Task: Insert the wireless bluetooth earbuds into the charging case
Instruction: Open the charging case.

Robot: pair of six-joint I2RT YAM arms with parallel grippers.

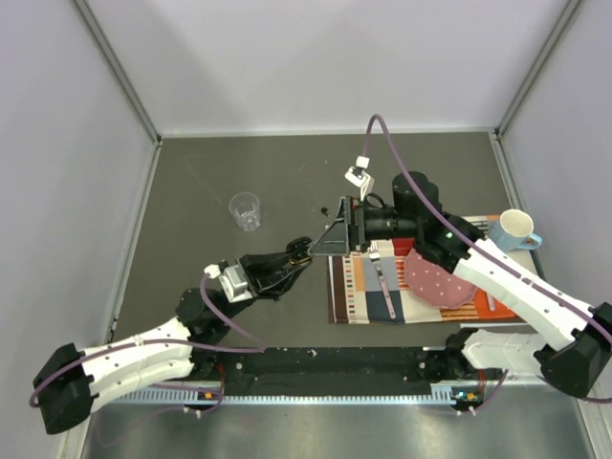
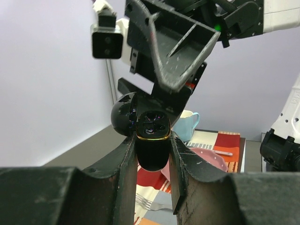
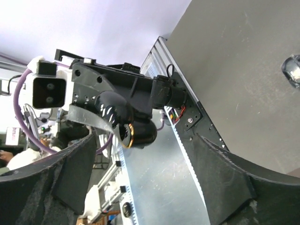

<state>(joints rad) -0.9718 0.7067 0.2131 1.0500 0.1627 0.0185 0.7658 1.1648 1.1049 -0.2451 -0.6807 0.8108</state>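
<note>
My left gripper (image 1: 300,253) is shut on the black charging case (image 2: 152,152), held up off the table. The case has a gold rim, and its lid (image 2: 123,117) is swung open to the left. Dark glossy shapes sit in the case's wells (image 2: 153,123); I cannot tell whether they are earbuds. My right gripper (image 1: 332,238) hangs open and empty right next to the case, its fingers (image 2: 174,49) just above it in the left wrist view. The right wrist view shows the case (image 3: 140,133) beyond its spread fingers. A tiny black speck (image 1: 325,208) lies on the table behind the grippers.
A clear plastic cup (image 1: 245,210) stands left of centre. At the right, a striped placemat (image 1: 356,296) holds a fork (image 1: 382,285) and a pink plate (image 1: 435,279). A blue mug (image 1: 516,229) stands at the far right.
</note>
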